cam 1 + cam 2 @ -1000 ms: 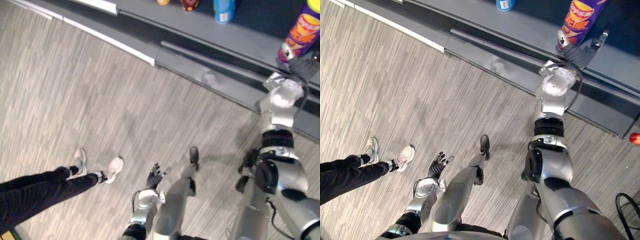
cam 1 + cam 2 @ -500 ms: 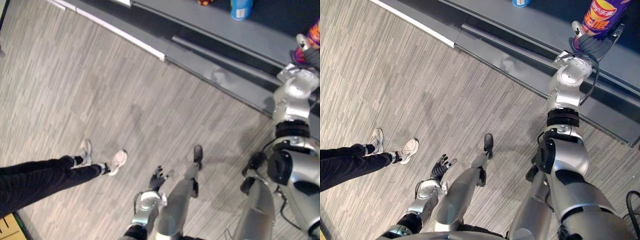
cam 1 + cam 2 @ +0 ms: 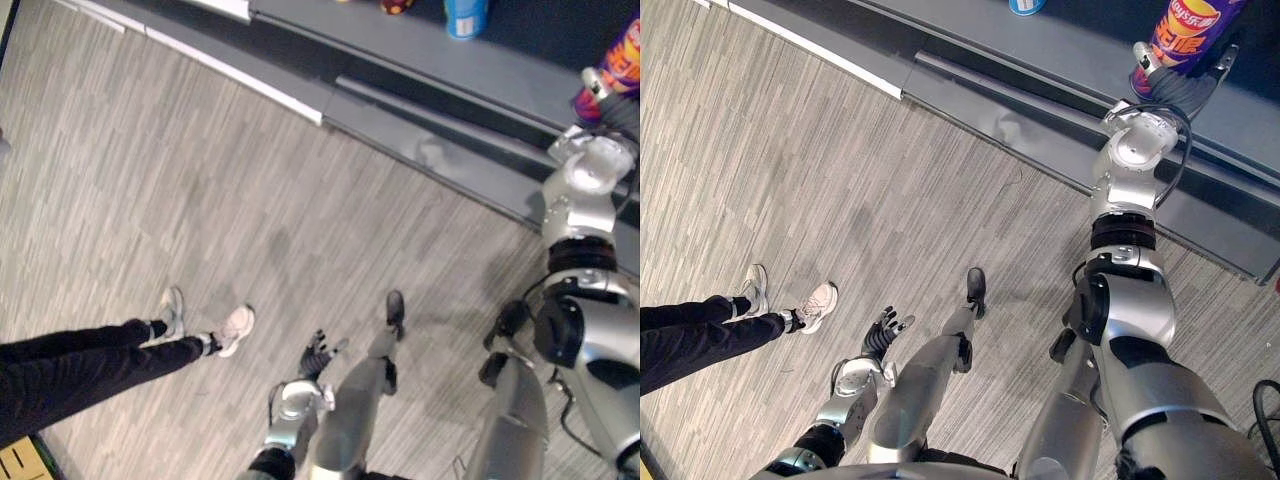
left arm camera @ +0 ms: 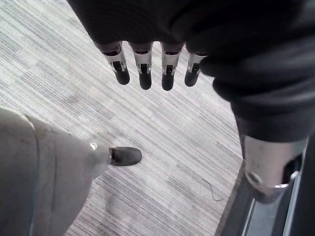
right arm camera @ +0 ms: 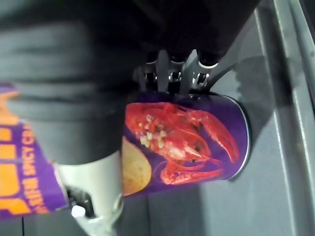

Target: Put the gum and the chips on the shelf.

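Now right hand (image 3: 1178, 88) open round chips can (image 3: 1188, 22) near shelf (image 3: 1060, 45) edge; left hand (image 3: 880, 335) spread.

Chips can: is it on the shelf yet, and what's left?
Yes: the right hand is open round the purple chips can at the shelf; drawing back remains. The left hand hangs open, empty. A blue container already stands there; whether it is the gum, I cannot tell.

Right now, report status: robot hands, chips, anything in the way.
Right robot hand open round purple chips can at the shelf. Left robot hand low, fingers straight, empty. Blue can farther along shelf, apart; person on floor, left.
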Tool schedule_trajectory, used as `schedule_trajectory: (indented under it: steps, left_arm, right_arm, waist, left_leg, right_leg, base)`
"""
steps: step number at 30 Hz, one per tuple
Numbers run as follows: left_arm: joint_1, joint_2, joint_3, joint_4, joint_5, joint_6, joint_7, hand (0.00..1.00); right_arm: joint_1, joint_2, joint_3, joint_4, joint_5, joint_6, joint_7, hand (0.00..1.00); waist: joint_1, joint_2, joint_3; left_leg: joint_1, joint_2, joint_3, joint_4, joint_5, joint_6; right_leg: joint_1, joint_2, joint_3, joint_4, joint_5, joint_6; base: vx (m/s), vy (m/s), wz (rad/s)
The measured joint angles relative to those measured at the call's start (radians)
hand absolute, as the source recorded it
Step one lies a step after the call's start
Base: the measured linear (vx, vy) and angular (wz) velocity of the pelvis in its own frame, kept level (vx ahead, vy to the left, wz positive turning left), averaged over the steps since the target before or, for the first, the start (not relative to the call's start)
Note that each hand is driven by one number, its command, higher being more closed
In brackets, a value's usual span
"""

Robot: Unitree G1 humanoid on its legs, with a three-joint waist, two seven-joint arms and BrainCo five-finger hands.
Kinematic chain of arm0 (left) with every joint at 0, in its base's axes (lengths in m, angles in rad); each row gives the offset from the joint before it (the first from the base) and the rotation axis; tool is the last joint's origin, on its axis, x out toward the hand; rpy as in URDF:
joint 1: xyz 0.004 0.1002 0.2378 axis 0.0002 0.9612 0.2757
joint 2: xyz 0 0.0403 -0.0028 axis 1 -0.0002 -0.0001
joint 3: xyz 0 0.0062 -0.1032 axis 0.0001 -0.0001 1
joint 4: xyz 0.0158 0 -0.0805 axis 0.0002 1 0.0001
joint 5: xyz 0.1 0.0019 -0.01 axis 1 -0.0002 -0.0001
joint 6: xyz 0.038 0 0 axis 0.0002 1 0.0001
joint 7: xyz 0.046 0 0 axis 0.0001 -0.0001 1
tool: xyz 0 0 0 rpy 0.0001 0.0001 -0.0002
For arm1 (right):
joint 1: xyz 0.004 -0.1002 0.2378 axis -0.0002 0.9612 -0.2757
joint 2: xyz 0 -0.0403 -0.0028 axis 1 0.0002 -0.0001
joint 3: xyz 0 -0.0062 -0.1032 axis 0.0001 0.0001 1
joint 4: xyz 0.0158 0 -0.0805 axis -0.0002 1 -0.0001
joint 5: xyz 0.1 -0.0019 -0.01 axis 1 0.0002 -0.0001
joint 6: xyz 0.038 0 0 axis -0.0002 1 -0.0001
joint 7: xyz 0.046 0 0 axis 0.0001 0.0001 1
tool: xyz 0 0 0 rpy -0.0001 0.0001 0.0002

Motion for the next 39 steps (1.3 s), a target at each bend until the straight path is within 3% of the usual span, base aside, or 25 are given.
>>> schedule_trajectory:
  steps: [7,17,22,25,30,33,36,39]
  left_arm:
    - [-0.004,0.000,0.008,0.001,0.001,0.001,-0.004,0.00]
    - [0.012,0.006,0.072,0.051,0.051,0.006,-0.047,0.00]
    - [0.041,0.050,0.126,0.107,0.123,0.025,-0.047,0.00]
    - [0.045,0.051,0.158,0.132,0.155,0.030,-0.048,0.00]
    - [0.113,0.077,0.254,0.208,0.214,0.046,-0.083,0.00]
    - [0.123,0.079,0.304,0.240,0.244,0.053,-0.093,0.00]
    - [0.155,0.077,0.348,0.247,0.255,0.065,-0.099,0.00]
    - [0.191,0.076,0.391,0.252,0.253,0.067,-0.106,0.00]
  right_arm:
    - [0.091,0.033,-0.002,0.024,0.009,-0.001,0.024,0.00]
    - [0.252,0.093,0.012,0.035,0.009,-0.011,0.102,0.00]
    - [0.426,0.192,0.086,0.002,-0.004,-0.015,0.155,0.00]
    - [0.572,0.210,0.142,-0.071,-0.016,-0.013,0.189,0.00]
    - [0.849,0.244,0.215,-0.184,-0.075,-0.009,0.282,0.00]
    - [0.972,0.235,0.214,-0.211,-0.102,-0.009,0.330,0.00]
    - [1.074,0.241,0.219,-0.212,-0.138,-0.010,0.371,0.00]
    - [1.169,0.249,0.242,-0.195,-0.139,-0.010,0.406,0.00]
  waist:
    - [-0.005,0.000,0.000]
    - [-0.050,-0.014,0.006]
    - [-0.083,-0.095,0.002]
    - [-0.094,-0.124,-0.012]
    - [-0.139,-0.206,-0.118]
    - [-0.148,-0.227,-0.174]
    - [-0.169,-0.235,-0.223]
    - [-0.169,-0.243,-0.274]
  left_leg:
    - [0.054,0.019,0.025,0.042,-0.049,-0.011]
    - [0.144,0.056,0.047,0.071,-0.097,-0.018]
    - [0.197,0.086,0.055,0.107,-0.136,-0.024]
    - [0.226,0.086,0.059,0.111,-0.154,-0.026]
    - [0.305,0.096,0.115,0.062,-0.174,-0.028]
    - [0.352,0.095,0.145,0.050,-0.194,-0.028]
    - [0.398,0.097,0.163,0.048,-0.218,-0.030]
    - [0.441,0.101,0.196,0.031,-0.233,-0.037]
  right_leg:
    - [0.069,0.026,0.016,-0.032,-0.002,0.008]
    - [0.189,0.074,0.019,-0.096,0.004,0.017]
    - [0.269,0.111,0.021,-0.136,0.005,0.016]
    - [0.310,0.123,0.021,-0.162,0.007,0.017]
    - [0.407,0.169,0.053,-0.322,0.066,0.032]
    - [0.470,0.183,0.071,-0.407,0.100,0.039]
    - [0.522,0.190,0.083,-0.445,0.104,0.043]
    - [0.551,0.202,0.109,-0.471,0.106,0.046]
  base:
    - [0.00,-0.051,-0.13]
    - [0.03,-0.037,-0.11]
    - [0.09,-0.030,-0.12]
    - [0.09,0.020,-0.07]
    - [0.12,0.027,-0.27]
    - [0.12,0.036,-0.29]
    - [0.12,0.025,-0.18]
    - [0.11,0.012,-0.26]
